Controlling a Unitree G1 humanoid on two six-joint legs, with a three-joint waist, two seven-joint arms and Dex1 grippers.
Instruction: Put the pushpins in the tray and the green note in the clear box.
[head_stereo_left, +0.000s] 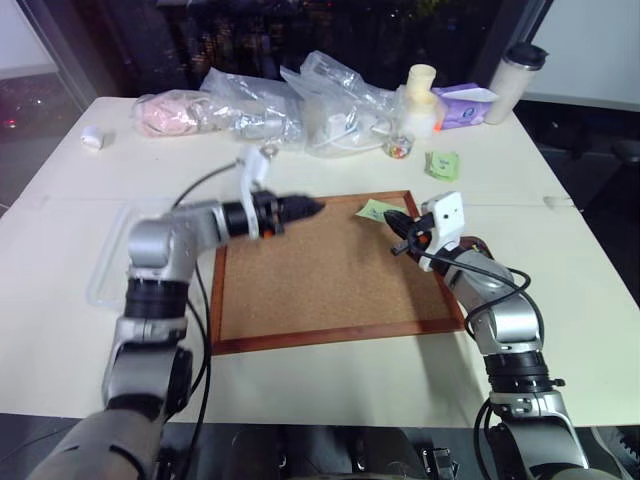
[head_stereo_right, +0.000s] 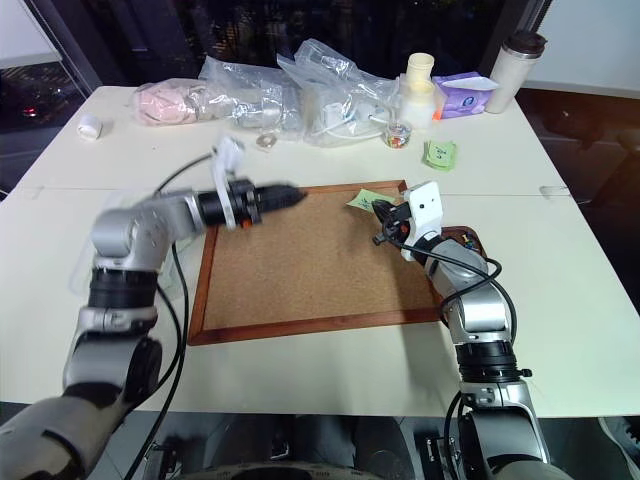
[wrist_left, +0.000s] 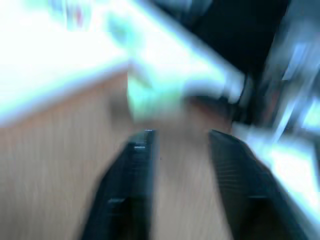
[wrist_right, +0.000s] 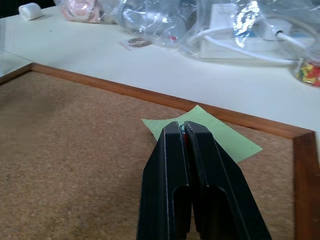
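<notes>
Over the cork board (head_stereo_left: 330, 270) on my table (head_stereo_left: 560, 190), both arms hang above the work: my right pincer (wrist_right: 183, 131) is pressed shut with a speck of red and blue caught between its tips, which I take to be one of the pushpins (wrist_right: 183, 131), though it is too small to be sure. My left pincer (wrist_left: 177, 137) hovers above the board with its fingers (wrist_left: 135, 165) apart and nothing between them. Held up at the right pincer's tips is the green note (wrist_right: 210, 131), tilted above the board's far corner beside the wooden frame. Behind my right wrist sits the tray (head_stereo_right: 462, 240), dark brown and mostly hidden by the arm. Off the board's left edge rests the clear box (head_stereo_left: 105, 265), well apart from the note. Near the far side of the table are plastic bags (head_stereo_left: 320, 95), a small jar of coloured bits (head_stereo_left: 398, 147) and a brighter green pad (head_stereo_left: 441, 164). As I judge it, the main risk is the pin slipping from so slight a grip while I swing back to a tray I can barely see, and dropping onto the table or the cork. Another is grabbing the thick pad instead of the thin note. With the pin still through it, the note could also slide or curl when my left pincer tries to pinch its edge.
</notes>
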